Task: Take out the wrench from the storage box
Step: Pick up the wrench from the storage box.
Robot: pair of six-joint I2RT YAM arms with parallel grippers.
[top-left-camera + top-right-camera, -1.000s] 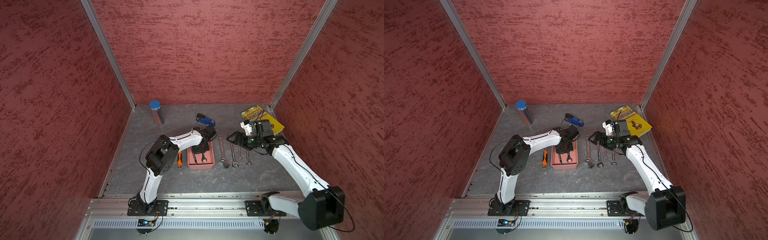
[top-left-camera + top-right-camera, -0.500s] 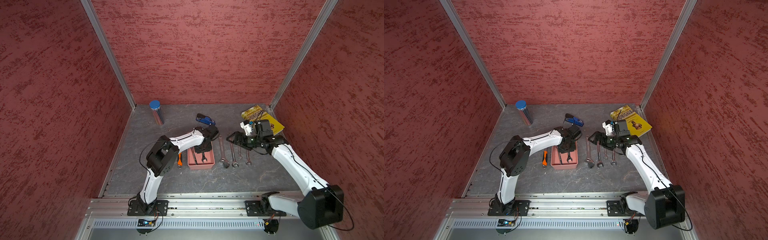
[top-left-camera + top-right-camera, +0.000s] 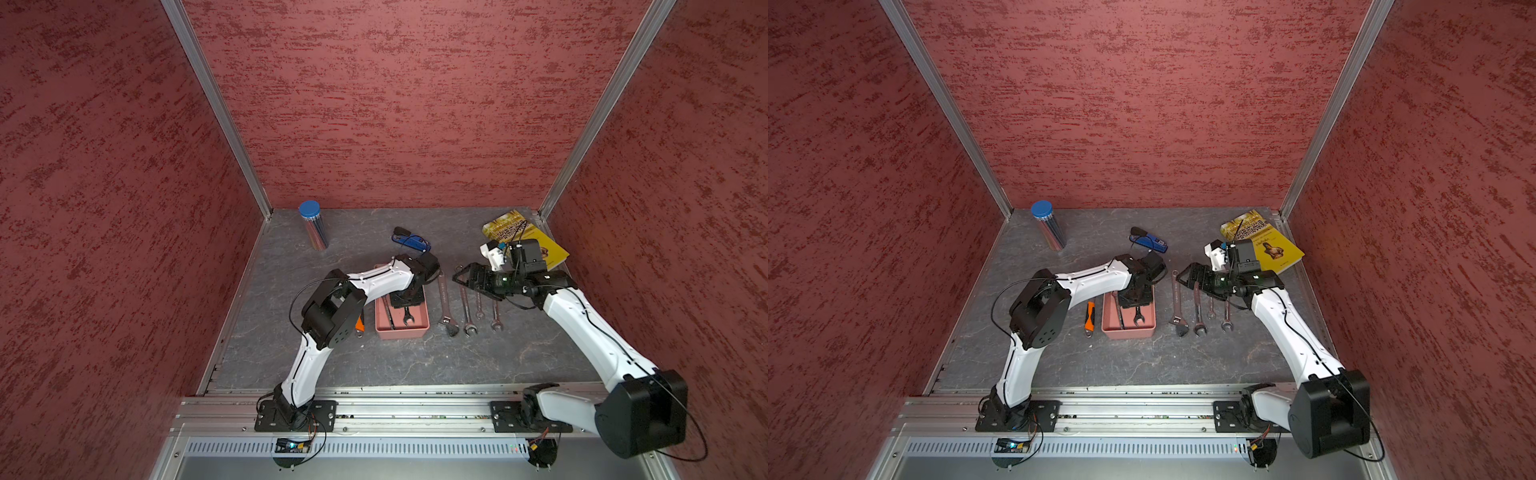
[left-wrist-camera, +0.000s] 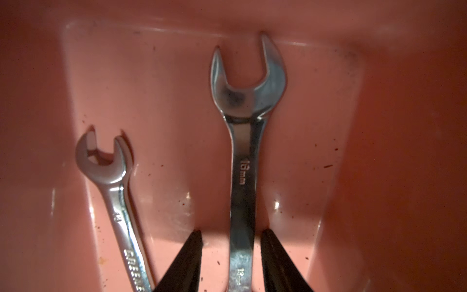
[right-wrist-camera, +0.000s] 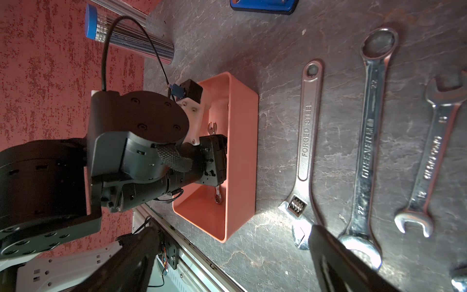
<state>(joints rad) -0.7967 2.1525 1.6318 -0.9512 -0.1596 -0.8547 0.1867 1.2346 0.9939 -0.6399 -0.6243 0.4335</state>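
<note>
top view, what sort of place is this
Probably a robot test booth: two arms bolted to an aluminium rail, red panels on three sides, wrenches lined up on the tabletop.

Narrow gaps between left fingers (image 4: 187,263) and larger wrench (image 4: 243,177), smaller wrench (image 4: 118,202) and storage box walls (image 4: 404,151) close alongside

Box (image 3: 401,331): salmon-pink plastic, rectangular, low walls, rounded corners, standing level on the table (image 3: 415,365). Inside, two steel open-end wrenches lie lengthwise and apart. The large wrench (image 4: 243,177) lies mid-floor, and the small wrench (image 4: 118,202) lies along one long wall.
</note>
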